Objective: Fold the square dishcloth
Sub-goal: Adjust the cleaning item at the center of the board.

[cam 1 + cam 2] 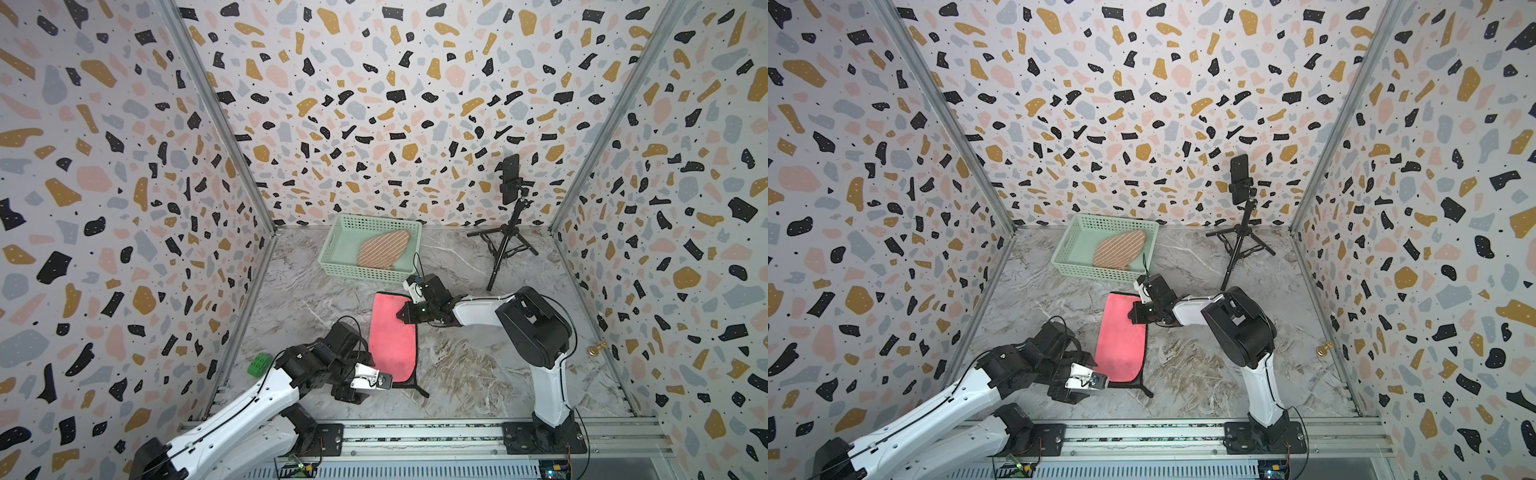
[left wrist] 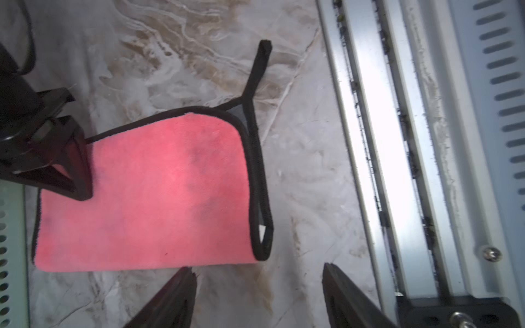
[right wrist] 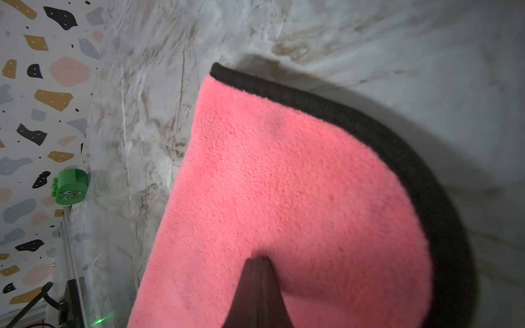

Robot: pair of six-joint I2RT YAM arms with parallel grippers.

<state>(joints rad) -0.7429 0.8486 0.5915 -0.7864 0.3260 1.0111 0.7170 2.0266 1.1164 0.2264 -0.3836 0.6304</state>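
The square dishcloth (image 1: 392,340) (image 1: 1121,340) is pink with black trim and lies folded into a long rectangle on the marble tabletop. Its black hanging loop (image 2: 260,71) sticks out at the near corner. My right gripper (image 3: 257,258) is shut, and its joined tips press a dimple into the cloth's far part (image 1: 400,314). My left gripper (image 2: 258,272) is open over bare marble just off the near end of the cloth's left edge. Nothing is between its fingers (image 2: 181,286). The cloth's underside layer shows only as a grey sliver by the loop.
A mint basket (image 1: 357,272) holding a striped cloth (image 1: 384,248) stands at the back. A phone on a black tripod (image 1: 509,232) is at the back right. A green toy block (image 1: 259,365) sits by the left wall, and a small brass piece (image 1: 597,348) by the right wall. The metal rail (image 1: 415,432) runs along the front.
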